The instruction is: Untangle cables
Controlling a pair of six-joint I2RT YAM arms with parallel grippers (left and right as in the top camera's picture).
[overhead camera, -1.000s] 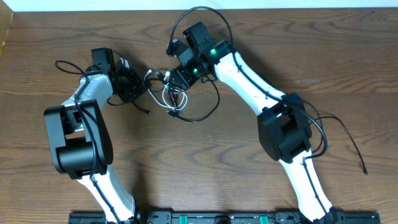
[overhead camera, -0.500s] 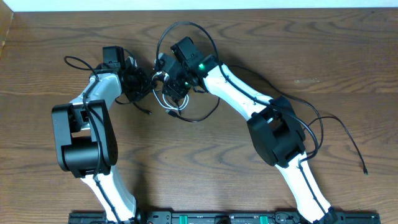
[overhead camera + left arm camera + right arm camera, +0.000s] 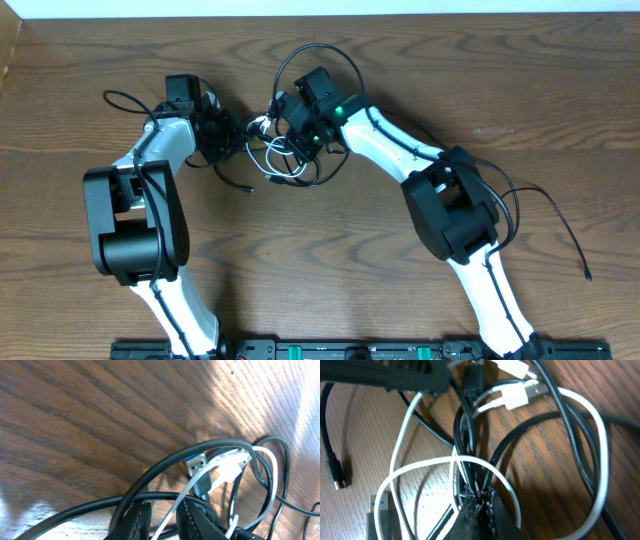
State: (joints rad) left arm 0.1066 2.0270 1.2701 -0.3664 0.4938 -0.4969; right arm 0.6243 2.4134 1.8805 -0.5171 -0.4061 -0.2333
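Observation:
The cables (image 3: 285, 160) lie in one tangle on the wood between my two grippers. My left gripper (image 3: 232, 135) is at the tangle's left edge. In the left wrist view its gripper (image 3: 165, 506) stands slightly open, and the white cable (image 3: 265, 475) runs loose through the gap. A silver plug (image 3: 196, 464) and thick black loops (image 3: 150, 472) lie just ahead. My right gripper (image 3: 290, 140) is over the tangle's top. In the right wrist view the gripper (image 3: 477, 497) is shut on black cables (image 3: 470, 445), with a white loop (image 3: 420, 467) and white plugs (image 3: 517, 397) around them.
A loose black cable end (image 3: 245, 185) trails below the tangle. The arms' own thicker cords arc behind the right wrist (image 3: 320, 48), beside the left arm (image 3: 120, 100) and off to the right (image 3: 565, 225). The table's back edge (image 3: 320, 14) is near.
My right gripper has shut on black strands in the tangle after swinging left and back. The left arm shifted toward the tangle and its jaws have parted a little. The wide black loop has drawn in.

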